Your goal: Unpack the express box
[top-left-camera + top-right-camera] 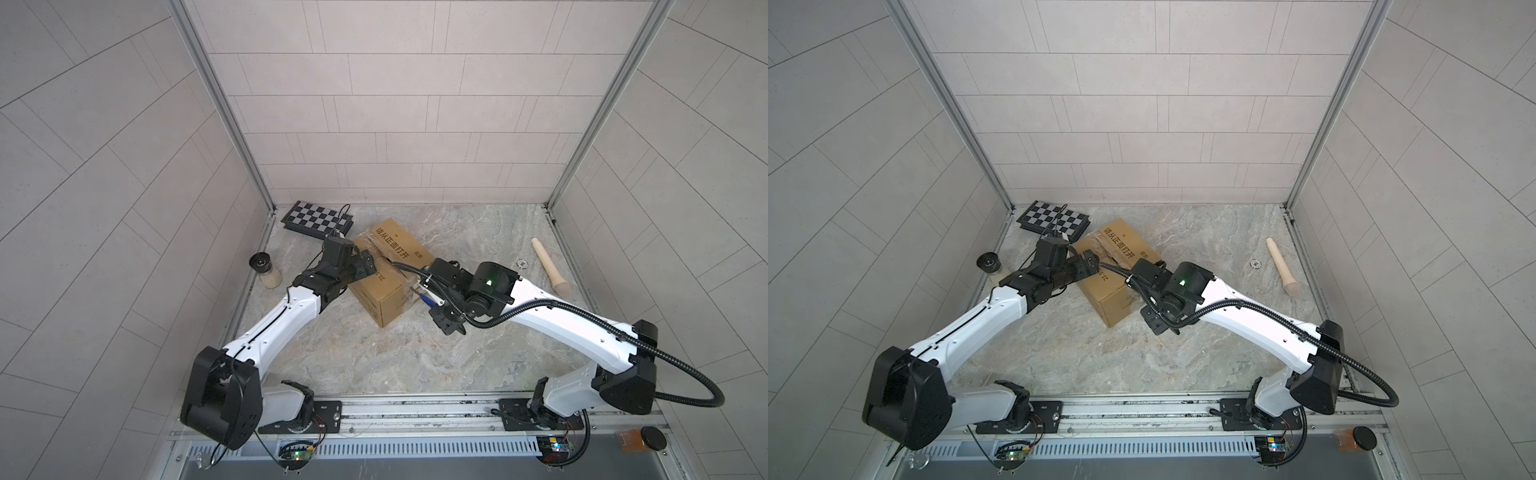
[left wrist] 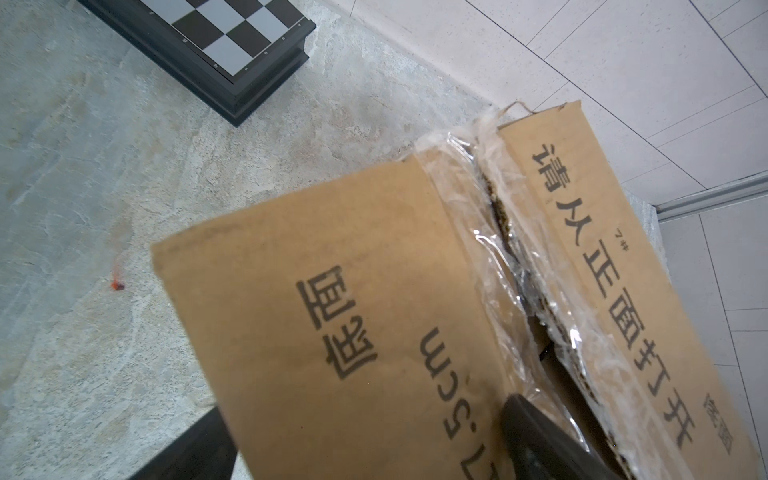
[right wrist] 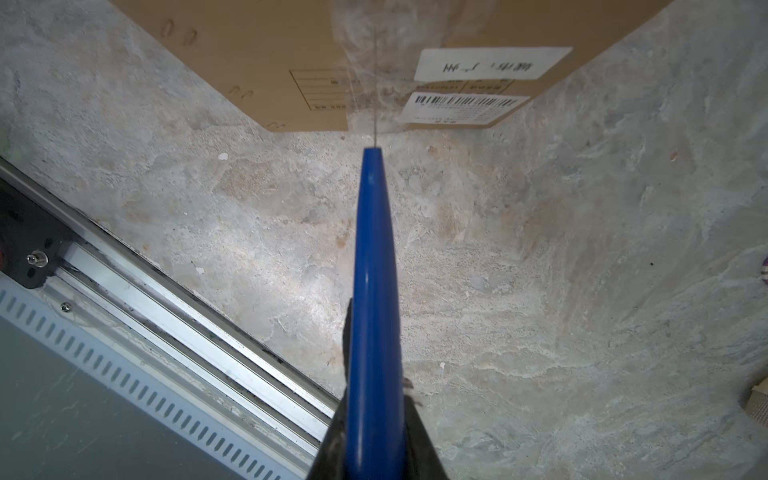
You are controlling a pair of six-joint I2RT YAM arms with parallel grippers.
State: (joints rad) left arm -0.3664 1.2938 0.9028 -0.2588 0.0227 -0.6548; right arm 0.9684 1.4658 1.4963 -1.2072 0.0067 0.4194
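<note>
Right wrist view: your right tool [image 3: 376, 395] is clenched on a blue-handled knife [image 3: 375, 257], whose thin blade points at the labelled side of the express box [image 3: 316, 50].
In both top views the express box sits mid-frame on the marbled surface [image 1: 415, 357], just right of and below the checkered board [image 1: 318, 220]. Your left tool [image 1: 365, 264] is spread wide at its top, with one finger [image 2: 540, 436] over the parted, taped seam.
</note>
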